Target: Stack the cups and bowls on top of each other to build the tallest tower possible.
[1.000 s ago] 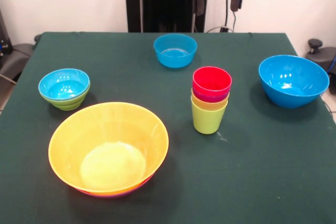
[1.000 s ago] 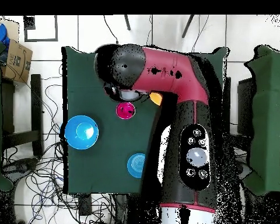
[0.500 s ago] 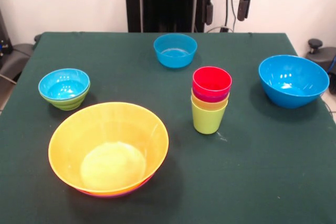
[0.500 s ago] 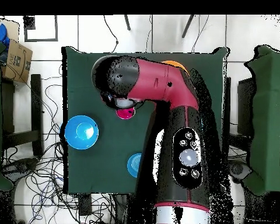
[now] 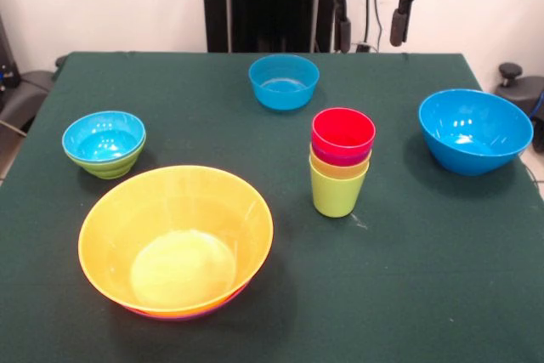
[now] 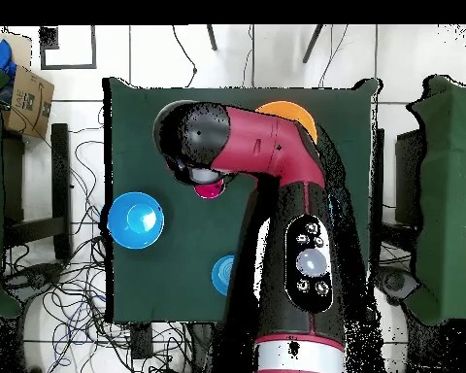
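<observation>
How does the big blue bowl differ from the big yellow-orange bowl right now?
The large blue bowl sits alone on the cloth; the yellow-orange bowl rests on something purple showing under its base. The blue one looks smaller than the yellow-orange one. The blue one sits beside the stacked cups, toward the table's edge; the yellow-orange one sits nearer the camera, on the cups' other side. Both are upright, empty and glossy.

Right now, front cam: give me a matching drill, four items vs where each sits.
Items:
1. red cup
2. large yellow-orange bowl
3. small blue bowl at the picture's left
4. large blue bowl

Places:
A. nested in the small green bowl
B. alone near the table's right edge
C. top of the cup stack, lime green cup lowest
D. front left, a purple rim showing under it

Pairs: 1-C, 2-D, 3-A, 4-B
</observation>
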Available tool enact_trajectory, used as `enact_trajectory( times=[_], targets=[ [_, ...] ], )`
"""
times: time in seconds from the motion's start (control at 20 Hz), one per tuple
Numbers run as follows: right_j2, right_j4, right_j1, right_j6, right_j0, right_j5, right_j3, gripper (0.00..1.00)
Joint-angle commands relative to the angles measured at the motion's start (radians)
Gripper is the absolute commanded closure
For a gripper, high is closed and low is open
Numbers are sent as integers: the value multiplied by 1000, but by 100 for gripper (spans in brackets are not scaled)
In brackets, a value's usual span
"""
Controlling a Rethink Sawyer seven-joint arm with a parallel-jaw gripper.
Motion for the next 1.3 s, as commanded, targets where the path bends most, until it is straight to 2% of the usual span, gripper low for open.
enact_trajectory(
  times=[0.05, 0.5, 1.3],
  targets=[
    [66, 21, 40, 175, 48, -91, 126, 0],
    [52, 43, 43, 222, 87, -92, 120, 0],
    [60, 7, 129, 181, 66, -258, 132, 0]
  ],
)
